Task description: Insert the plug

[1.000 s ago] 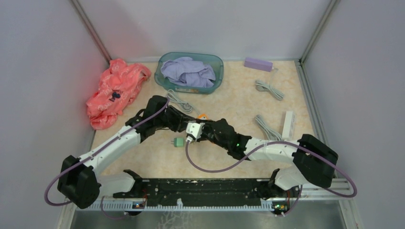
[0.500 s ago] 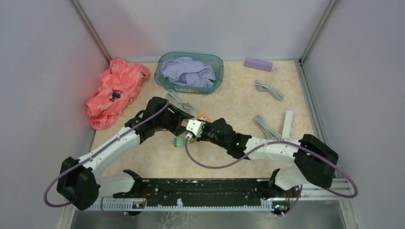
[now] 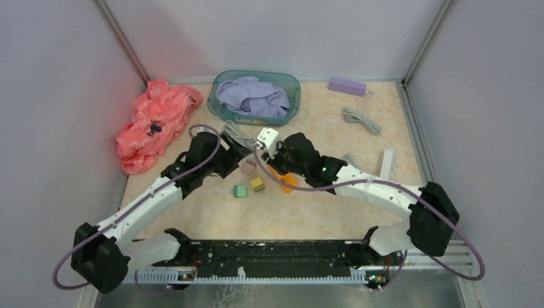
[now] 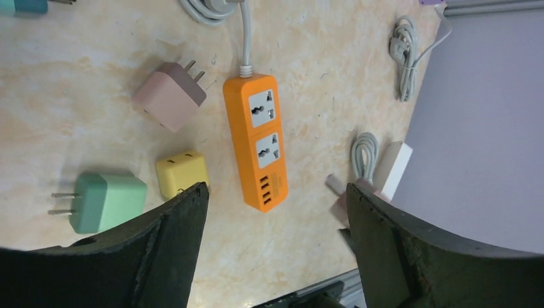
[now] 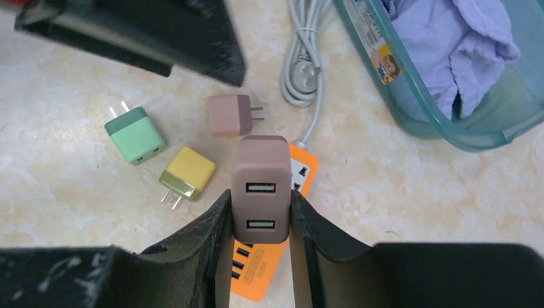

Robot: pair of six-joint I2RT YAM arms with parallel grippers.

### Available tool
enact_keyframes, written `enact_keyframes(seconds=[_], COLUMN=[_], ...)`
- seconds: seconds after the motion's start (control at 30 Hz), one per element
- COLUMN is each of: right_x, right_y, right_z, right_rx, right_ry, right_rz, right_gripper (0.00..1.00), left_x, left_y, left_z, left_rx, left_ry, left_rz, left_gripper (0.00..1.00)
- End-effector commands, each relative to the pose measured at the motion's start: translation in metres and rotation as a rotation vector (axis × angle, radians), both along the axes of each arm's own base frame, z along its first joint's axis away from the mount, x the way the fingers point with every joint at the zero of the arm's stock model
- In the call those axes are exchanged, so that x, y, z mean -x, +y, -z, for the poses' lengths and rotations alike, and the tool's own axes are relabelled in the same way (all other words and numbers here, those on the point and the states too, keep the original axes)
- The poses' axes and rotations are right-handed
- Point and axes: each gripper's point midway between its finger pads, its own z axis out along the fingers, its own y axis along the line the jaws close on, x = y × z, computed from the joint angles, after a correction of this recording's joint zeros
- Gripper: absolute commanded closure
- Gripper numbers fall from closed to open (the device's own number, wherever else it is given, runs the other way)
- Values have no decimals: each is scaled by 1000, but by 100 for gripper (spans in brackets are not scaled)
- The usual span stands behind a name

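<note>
My right gripper [image 5: 260,205] is shut on a brownish-pink plug [image 5: 260,189] whose two USB ports face the camera. Just below it on the table lies the orange power strip [image 5: 256,276], also seen from the left wrist [image 4: 256,138] with both sockets empty, and from above [image 3: 284,179]. My left gripper [image 4: 276,199] hangs open above the table with nothing between its fingers [image 4: 186,237]. From above, it [image 3: 234,153] sits just left of the right gripper [image 3: 274,153].
Three loose plugs lie left of the strip: pink [image 4: 170,99], yellow [image 4: 183,174], green [image 4: 106,200]. The strip's white cable [image 5: 301,70] coils toward a teal basket [image 3: 292,109] of lilac cloth. A pink cloth [image 3: 154,122] lies far left. Spare cables [image 3: 361,119] and a white strip [image 3: 387,165] lie right.
My left gripper has opened and drawn back to the left. The right gripper has moved toward the back with the plug, uncovering the orange strip and the loose plugs.
</note>
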Motion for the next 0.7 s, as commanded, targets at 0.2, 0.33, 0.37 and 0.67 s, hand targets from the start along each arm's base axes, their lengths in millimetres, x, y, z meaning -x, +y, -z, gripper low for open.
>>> enact_keyframes(seconds=[0.2,0.33,0.37,0.67], right_x=[-27,-39,-41,-57], right_y=[-24,-32,-33,-37], right_z=[-13,-10,-7,6], right_rx=[-30,-2,6,26], right_ry=[271,317,331,439], right_rz=[183,236,247,343], right_gripper=[100,100,100,100], left_x=[-13,-18,-20,-27], left_y=[-10,-23,-26,-48], left_z=[1,7,9,42], left_rx=[-98,-105,-106,-93], left_ry=[-203,-193,-189,-118], left_rz=[168,230,240,319], left_gripper=[16,17,18,27])
